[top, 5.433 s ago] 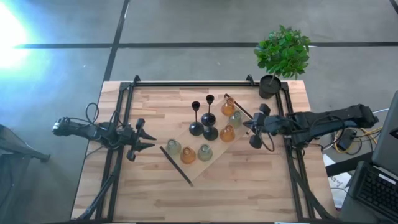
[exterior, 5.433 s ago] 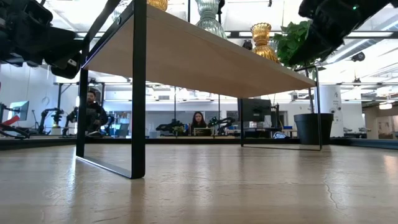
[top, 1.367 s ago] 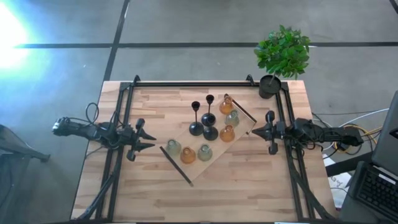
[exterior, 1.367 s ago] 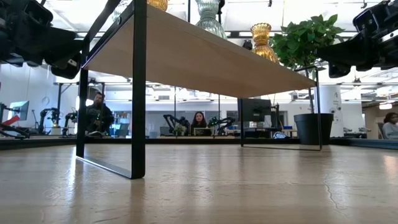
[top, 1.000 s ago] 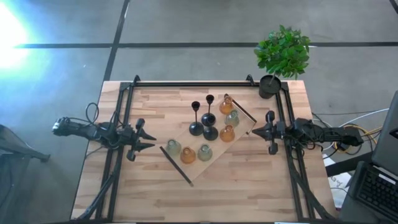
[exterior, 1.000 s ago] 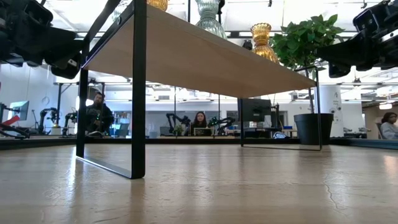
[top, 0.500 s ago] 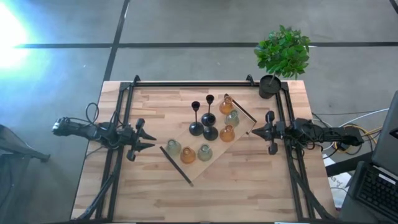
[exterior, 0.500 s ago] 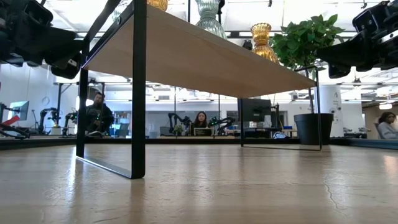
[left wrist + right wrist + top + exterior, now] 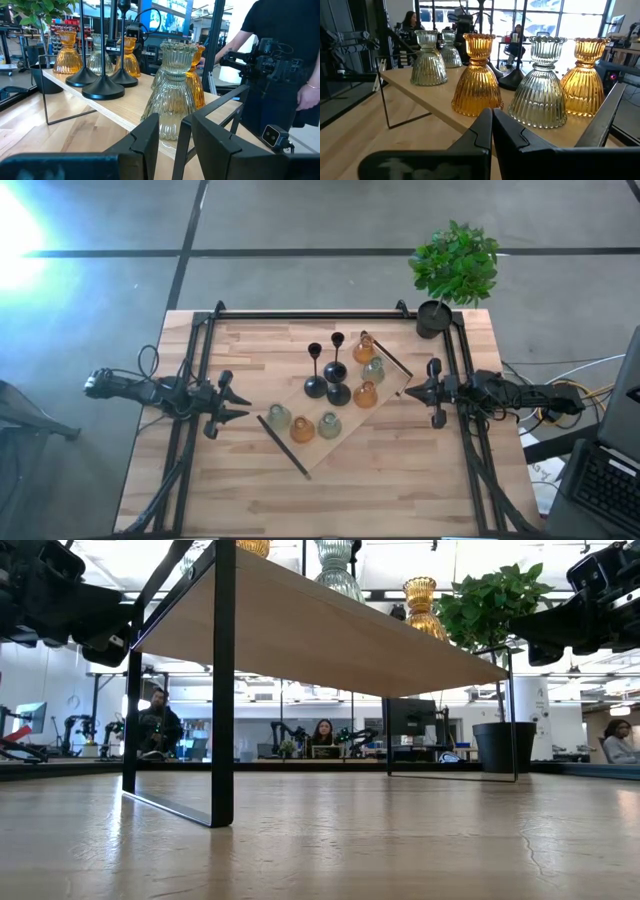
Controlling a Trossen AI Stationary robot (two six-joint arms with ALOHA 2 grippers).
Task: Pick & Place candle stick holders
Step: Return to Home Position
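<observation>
The wooden table point(image 9: 250, 480) sits in an open lab hall, with people at desks far behind it and a potted plant point(image 9: 455, 265) at its far right corner. In the middle stands a low shelf point(image 9: 318, 452), its long axis running on a diagonal between the two arms. All the candle stick holders are up on it: the black holders point(image 9: 315, 387) cluster near the middle, and the glass holders point(image 9: 330, 425), amber and pale green, sit towards either end.

The left gripper point(image 9: 246, 408) hangs at the table's left rail, fingers spread and empty, pointing inward at the shelf's near end. The right gripper point(image 9: 408, 392) hangs by the right rail, fingers pressed together on nothing, and it is the nearer of the two to the shelf, just off its far end. From each gripper the holders lie straight ahead, towards the centre.

As I read it, nothing is left to fetch, so any further retreat goes straight back from the shelf, and the right arm has the least room to err.
</observation>
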